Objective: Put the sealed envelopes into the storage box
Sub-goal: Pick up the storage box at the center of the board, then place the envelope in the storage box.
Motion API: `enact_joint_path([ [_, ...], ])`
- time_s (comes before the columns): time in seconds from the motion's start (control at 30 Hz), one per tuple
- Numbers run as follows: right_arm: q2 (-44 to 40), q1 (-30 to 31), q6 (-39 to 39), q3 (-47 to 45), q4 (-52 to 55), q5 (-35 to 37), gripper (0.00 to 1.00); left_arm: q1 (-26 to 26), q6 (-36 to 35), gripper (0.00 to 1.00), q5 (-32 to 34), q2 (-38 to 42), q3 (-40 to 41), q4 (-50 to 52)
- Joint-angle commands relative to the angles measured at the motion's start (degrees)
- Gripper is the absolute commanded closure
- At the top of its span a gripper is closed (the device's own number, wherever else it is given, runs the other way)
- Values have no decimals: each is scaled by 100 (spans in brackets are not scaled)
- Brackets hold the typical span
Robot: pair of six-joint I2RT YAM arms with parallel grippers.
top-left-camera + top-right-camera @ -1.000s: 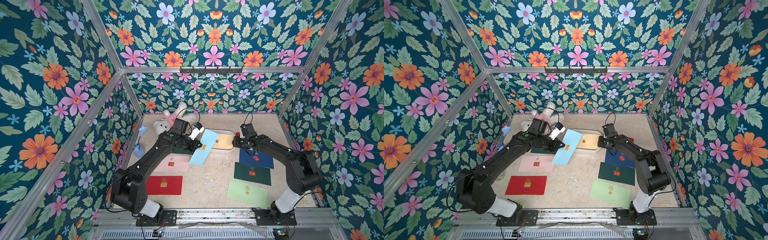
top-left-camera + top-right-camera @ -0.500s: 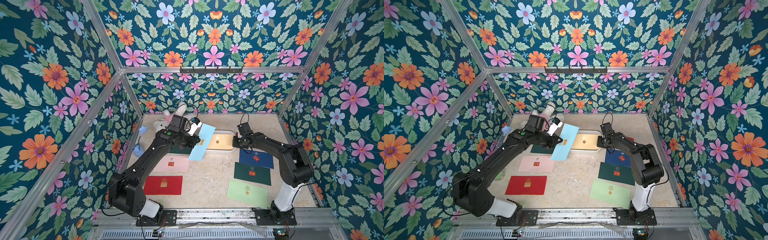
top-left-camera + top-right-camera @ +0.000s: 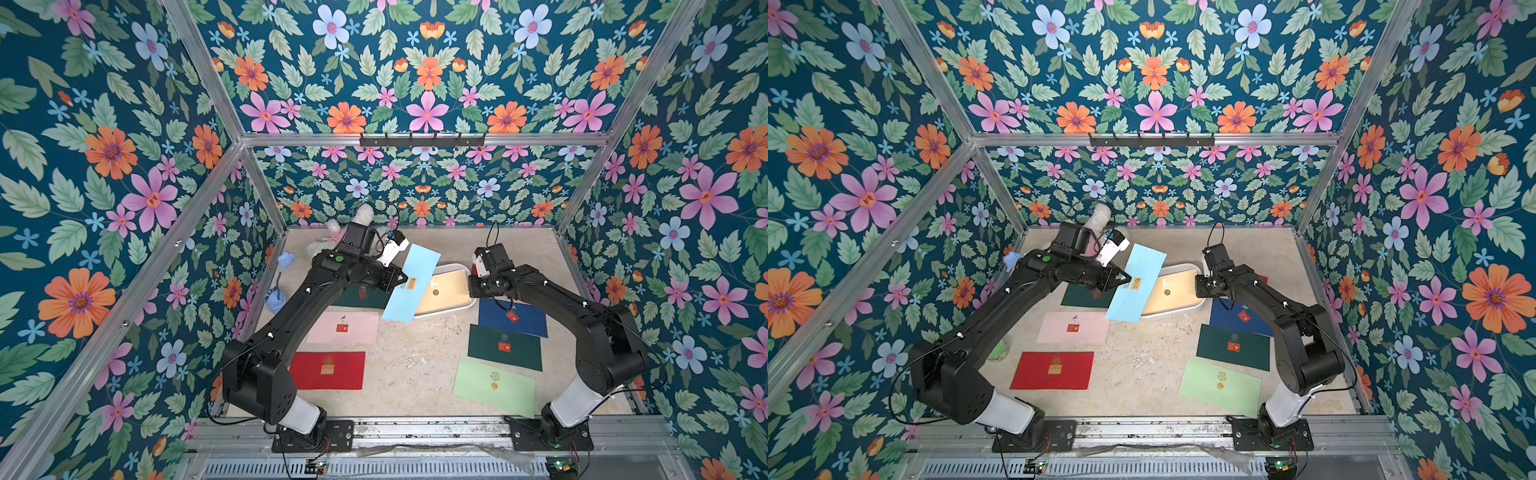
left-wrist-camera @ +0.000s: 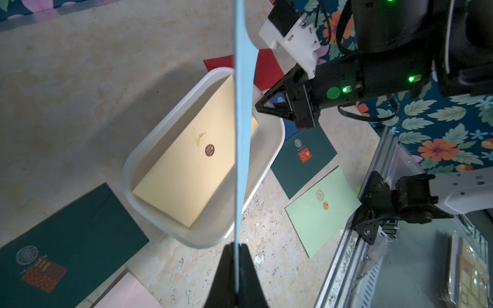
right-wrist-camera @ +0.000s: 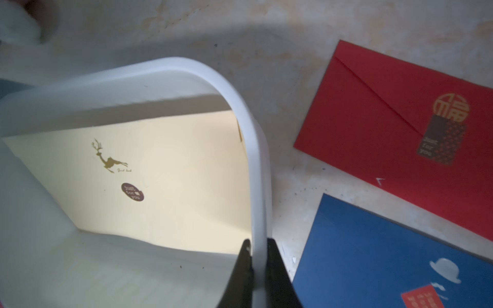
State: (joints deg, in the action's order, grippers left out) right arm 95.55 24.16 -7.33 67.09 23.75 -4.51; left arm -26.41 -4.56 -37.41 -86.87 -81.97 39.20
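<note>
My left gripper (image 3: 400, 277) (image 4: 236, 257) is shut on the edge of a light blue envelope (image 3: 411, 286), held up tilted over the near left part of the white storage box (image 3: 444, 312). A yellow envelope (image 4: 186, 170) lies flat inside the box. My right gripper (image 5: 258, 248) is shut on the box's rim (image 5: 256, 149) at its right end. On the table lie pink (image 3: 343, 328), red (image 3: 328, 370), navy (image 3: 513, 318), dark green (image 3: 505, 347) and light green (image 3: 494, 388) envelopes. Another dark green one (image 3: 361, 297) sits under my left arm, and a second red one (image 5: 386, 128) lies to the right of the box.
A white plush toy (image 3: 361, 216) lies in the back left corner. A small blue cup with a flower (image 3: 278, 291) stands by the left wall. Floral walls close in three sides, and a metal rail (image 3: 415, 432) runs along the front.
My right gripper has shut on the box's rim. My left arm has lifted the light blue envelope a little higher, still over the box's left part.
</note>
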Motion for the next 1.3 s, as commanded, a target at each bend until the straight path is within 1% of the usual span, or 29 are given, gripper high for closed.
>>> enact_joint_path([
  [0.0, -249, 151, 444, -92, 250, -188, 100, -4, -220, 100, -458, -87, -169, 363],
  [0.2, -537, 428, 707, -407, 133, -313, 100, -84, -1028, 100, -256, -430, -475, 1379],
  [0.4, -726, 696, 1023, -505, 202, -379, 100, -324, -1605, 100, 143, -568, -289, 1773],
  [0.7, -814, 962, 1286, -478, 347, -461, 100, -540, -1961, 100, 362, -808, -334, 1874],
  [0.87, -827, 1042, 1313, -473, 420, -467, 100, -540, -2045, 100, 294, -925, -488, 1887],
  [1.07, -937, 1085, 1280, -539, 385, -411, 100, -562, -2329, 100, 25, -1168, -677, 2191],
  [1.27, -1019, 1086, 1309, -487, 428, -350, 100, -706, -2329, 100, 147, -1338, -609, 2250],
])
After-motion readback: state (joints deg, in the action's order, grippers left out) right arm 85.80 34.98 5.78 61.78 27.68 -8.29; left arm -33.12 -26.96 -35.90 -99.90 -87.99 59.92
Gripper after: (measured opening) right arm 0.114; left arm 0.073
